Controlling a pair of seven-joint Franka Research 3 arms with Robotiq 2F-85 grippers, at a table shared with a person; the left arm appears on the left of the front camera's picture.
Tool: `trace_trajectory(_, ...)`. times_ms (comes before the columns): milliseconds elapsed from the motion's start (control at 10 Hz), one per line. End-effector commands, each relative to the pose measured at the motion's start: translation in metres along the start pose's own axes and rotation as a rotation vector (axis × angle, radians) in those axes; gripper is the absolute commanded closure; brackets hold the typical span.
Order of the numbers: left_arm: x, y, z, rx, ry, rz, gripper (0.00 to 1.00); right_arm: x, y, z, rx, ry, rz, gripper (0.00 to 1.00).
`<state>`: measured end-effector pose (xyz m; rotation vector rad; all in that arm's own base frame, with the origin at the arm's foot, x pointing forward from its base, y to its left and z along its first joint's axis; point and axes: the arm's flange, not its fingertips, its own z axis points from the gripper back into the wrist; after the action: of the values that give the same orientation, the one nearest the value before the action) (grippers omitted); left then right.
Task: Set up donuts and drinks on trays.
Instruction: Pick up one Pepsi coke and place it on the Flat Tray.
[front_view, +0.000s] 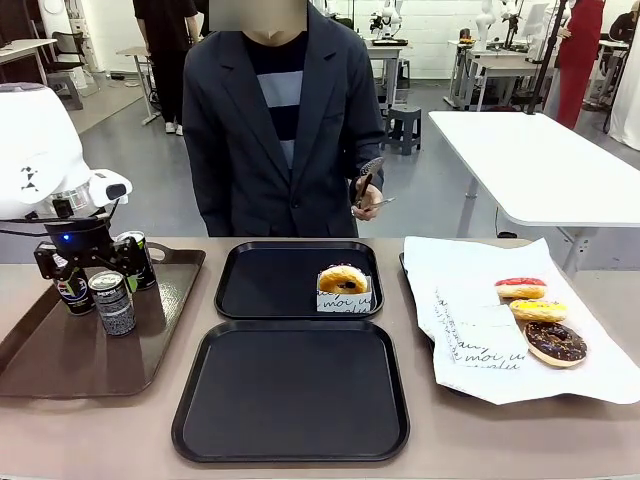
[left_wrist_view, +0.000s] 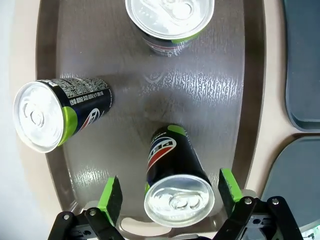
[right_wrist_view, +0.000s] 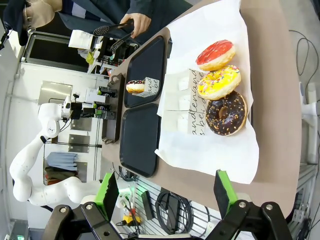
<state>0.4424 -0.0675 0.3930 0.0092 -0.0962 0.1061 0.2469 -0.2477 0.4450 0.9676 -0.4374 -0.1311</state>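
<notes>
Low in the frame, the left gripper (left_wrist_view: 169, 189) is spread apart over a Pepsi can (left_wrist_view: 167, 155) (not touching); a crooked squeeze could tip it.

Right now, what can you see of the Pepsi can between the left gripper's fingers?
The Pepsi can stands upright on the brown tray, close to its rounded end rim. It is slim, black with a red-white-blue logo and green trim, with a silver metal top whose pull tab lies flat, so it looks unopened. It sits between the open left gripper's green pads, with a gap on each side; nothing touches it but the tray.
</notes>
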Motion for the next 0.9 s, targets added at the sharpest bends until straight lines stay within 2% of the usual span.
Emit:
trace_trajectory(0, 0.0067, -0.0011, -0.0097, 0.018, -0.018, 0.043, 0.0, 0.0021, 0.001, -0.0005, 0.03, -0.023, 0.015, 0.0)
trace_trajectory(200, 0.008, -0.001, -0.0129, 0.022, -0.01, 0.044, 0.0, 0.0021, 0.001, -0.0005, 0.03, -0.023, 0.015, 0.0)
trace_trajectory(300, 0.0085, -0.0013, -0.0128, 0.01, -0.022, 0.038, 0.09, 0.0021, 0.001, -0.0005, 0.03, -0.023, 0.015, 0.0)
trace_trajectory(400, 0.0084, -0.0017, -0.0116, 0.008, -0.024, 0.034, 0.54, 0.0021, 0.001, -0.0005, 0.03, -0.023, 0.015, 0.0)
trace_trajectory(500, 0.0086, -0.0017, -0.0105, 0.007, -0.023, 0.034, 0.63, 0.0021, 0.001, -0.0005, 0.03, -0.023, 0.015, 0.0)
trace_trajectory(600, 0.0087, -0.0016, -0.0094, 0.005, -0.021, 0.034, 1.0, 0.0021, 0.001, -0.0005, 0.03, -0.023, 0.015, 0.0)
trace_trajectory(800, 0.0091, -0.0015, -0.0076, 0.006, -0.017, 0.035, 1.0, 0.0021, 0.001, -0.0005, 0.03, -0.023, 0.015, 0.0)
